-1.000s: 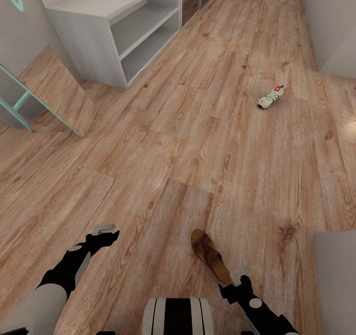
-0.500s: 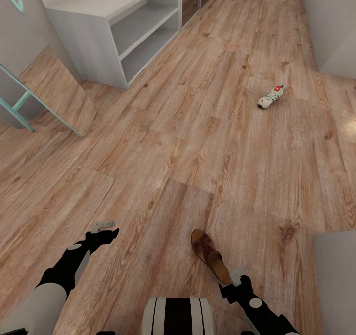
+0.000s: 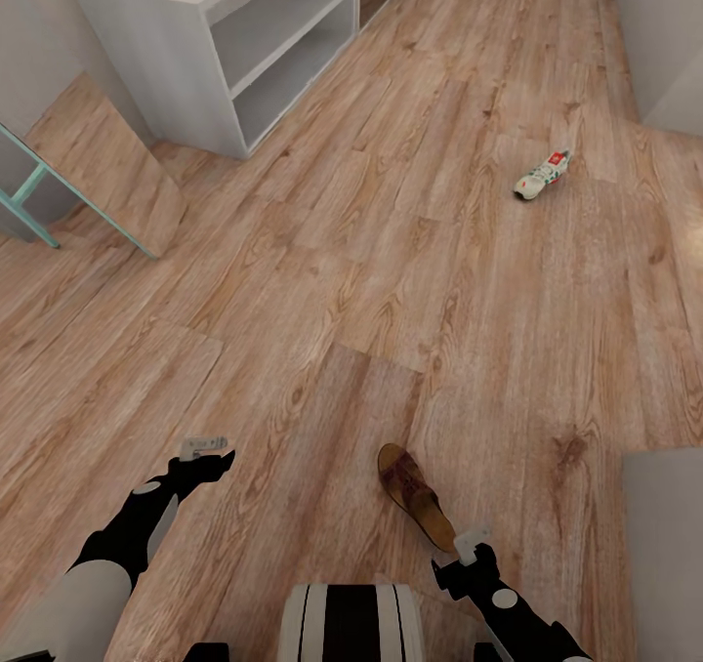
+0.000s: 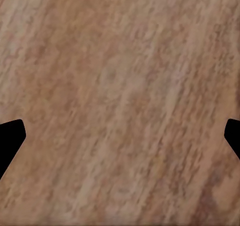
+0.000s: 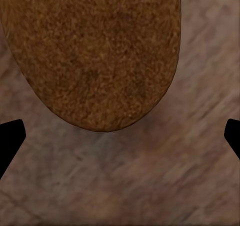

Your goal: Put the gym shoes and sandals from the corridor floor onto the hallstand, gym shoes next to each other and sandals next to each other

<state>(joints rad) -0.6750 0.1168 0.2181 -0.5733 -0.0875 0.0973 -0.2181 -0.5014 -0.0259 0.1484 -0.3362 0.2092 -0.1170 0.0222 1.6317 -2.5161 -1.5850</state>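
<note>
Beside right hand (image 3: 473, 543): sandal (image 3: 417, 497); open floor (image 3: 371, 281) beyond.

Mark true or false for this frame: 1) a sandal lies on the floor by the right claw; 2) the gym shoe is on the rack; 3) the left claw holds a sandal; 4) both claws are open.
1) True: the sandal lies on the floor just ahead of the right claw.
2) False: the gym shoe lies on the floor, far from the rack.
3) False: the left claw is empty above bare floor.
4) True.
</note>
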